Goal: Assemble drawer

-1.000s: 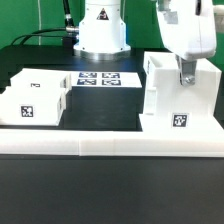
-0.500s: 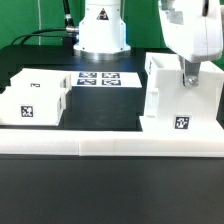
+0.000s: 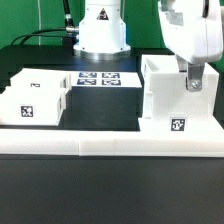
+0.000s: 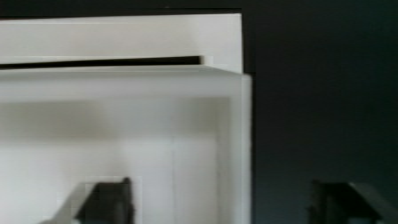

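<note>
The white boxy drawer housing stands at the exterior view's right against the low front wall, with a square tag on its front face. My gripper hangs over the housing's front wall. In the wrist view the housing fills most of the picture. My gripper is open, and its two dark fingertips straddle the wall's edge with a gap on the outer side. Two white trays with tags sit together at the exterior view's left.
The marker board lies flat at the back middle, in front of the robot base. A long low white border wall runs along the front. Black table lies between the trays and the housing.
The housing has turned and now sits squarer to the front wall, its tag a little lower. My gripper has shifted slightly toward the exterior view's right.
</note>
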{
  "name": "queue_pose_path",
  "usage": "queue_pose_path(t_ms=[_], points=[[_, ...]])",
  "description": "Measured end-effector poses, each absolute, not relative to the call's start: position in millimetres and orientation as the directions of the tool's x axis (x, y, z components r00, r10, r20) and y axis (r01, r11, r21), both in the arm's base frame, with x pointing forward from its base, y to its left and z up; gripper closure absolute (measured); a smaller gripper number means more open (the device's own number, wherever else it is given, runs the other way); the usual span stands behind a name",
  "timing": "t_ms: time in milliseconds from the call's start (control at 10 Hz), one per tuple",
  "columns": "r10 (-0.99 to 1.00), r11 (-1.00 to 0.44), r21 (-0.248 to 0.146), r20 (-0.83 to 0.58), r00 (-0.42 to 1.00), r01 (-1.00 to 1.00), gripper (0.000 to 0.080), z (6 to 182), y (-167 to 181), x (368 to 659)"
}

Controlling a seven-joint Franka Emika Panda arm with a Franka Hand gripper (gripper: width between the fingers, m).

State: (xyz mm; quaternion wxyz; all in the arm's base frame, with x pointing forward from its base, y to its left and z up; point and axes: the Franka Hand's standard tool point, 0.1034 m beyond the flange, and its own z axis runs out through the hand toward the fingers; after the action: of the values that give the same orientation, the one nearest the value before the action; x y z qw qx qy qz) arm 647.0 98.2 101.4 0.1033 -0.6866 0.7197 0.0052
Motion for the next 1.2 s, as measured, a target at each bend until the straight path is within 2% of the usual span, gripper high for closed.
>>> queue_pose_path(t_ms=[100, 400, 800, 900, 1000, 1200], points=[[-0.987, 0.055, -0.136, -0.156, -0.034, -0.989, 0.0186, 101.7, 98, 647], [-0.988, 0.036, -0.139, -0.153, -0.014, -0.990, 0.0152, 102.5, 99, 647], [-0.938, -0.300, -0.185, -0.122, 0.325, -0.936, 0.0151, 128.4, 82, 613], [-0.940, -0.294, -0.183, -0.123, 0.319, -0.938, 0.0151, 127.4, 82, 612], [-0.920, -0.351, -0.189, -0.111, 0.375, -0.917, 0.0151, 126.3, 82, 613], [-0.808, -0.560, -0.192, -0.086, 0.583, -0.806, 0.0151, 131.6, 76, 608]])
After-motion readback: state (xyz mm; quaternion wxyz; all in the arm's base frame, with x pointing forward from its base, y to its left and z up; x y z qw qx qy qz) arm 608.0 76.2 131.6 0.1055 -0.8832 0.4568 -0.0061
